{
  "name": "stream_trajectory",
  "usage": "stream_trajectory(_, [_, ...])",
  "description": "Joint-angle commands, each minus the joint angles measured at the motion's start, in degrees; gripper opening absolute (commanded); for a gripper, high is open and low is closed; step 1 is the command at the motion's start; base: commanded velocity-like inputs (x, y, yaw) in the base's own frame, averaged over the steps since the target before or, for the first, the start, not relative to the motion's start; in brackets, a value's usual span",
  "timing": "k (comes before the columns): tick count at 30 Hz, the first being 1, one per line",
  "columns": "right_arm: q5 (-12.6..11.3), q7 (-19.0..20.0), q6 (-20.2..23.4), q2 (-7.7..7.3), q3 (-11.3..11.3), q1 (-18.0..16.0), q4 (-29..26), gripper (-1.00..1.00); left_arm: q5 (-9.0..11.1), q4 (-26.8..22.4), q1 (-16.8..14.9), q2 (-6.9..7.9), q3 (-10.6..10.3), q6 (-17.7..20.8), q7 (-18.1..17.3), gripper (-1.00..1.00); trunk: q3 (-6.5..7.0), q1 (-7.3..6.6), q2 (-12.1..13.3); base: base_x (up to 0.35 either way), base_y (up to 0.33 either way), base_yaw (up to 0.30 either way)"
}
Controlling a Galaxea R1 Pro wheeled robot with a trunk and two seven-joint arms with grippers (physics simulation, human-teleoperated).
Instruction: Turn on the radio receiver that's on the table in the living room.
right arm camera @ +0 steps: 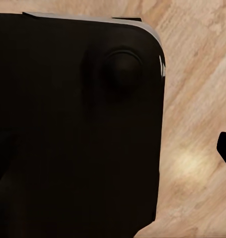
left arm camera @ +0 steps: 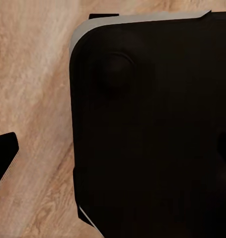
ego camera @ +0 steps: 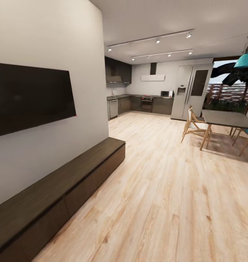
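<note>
I'm looking at the dark bench [ego camera: 58, 189], wall TV [ego camera: 29, 96] and kitchen beyond; no radio receiver in view yet. End effector states: can't tell. I'm expecting light, rigid plastic, so I'll press its dial, not grip.

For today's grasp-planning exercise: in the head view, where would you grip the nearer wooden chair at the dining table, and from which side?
Grip the chair by the top of its backrest, approaching from the open floor on the kitchen side. Its back faces away from the dining table, with the seat tucked toward the tabletop, so the rail is likely the freest part. Finer detail is too small to judge.
</note>
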Motion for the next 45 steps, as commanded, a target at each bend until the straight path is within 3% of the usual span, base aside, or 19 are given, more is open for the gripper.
stream_trajectory(1, [-0.01, 0.0, 0.01, 0.0, -0.01, 0.0, 0.0, 1.0, 0.01, 0.0, 0.0, 0.01, -0.01, 0.0, 0.0, 1.0, 0.0, 0.0, 0.0, 0.0, 0.0, -0.287])
stream_trajectory(45, [-0.02, 0.0, -0.03, -0.08, -0.02, 0.01, 0.0, 1.0, 0.03, 0.0, 0.0, 0.01, -0.01, 0.0, -0.01, 1.0, 0.0, 0.0, 0.0, 0.0, 0.0, -0.287])
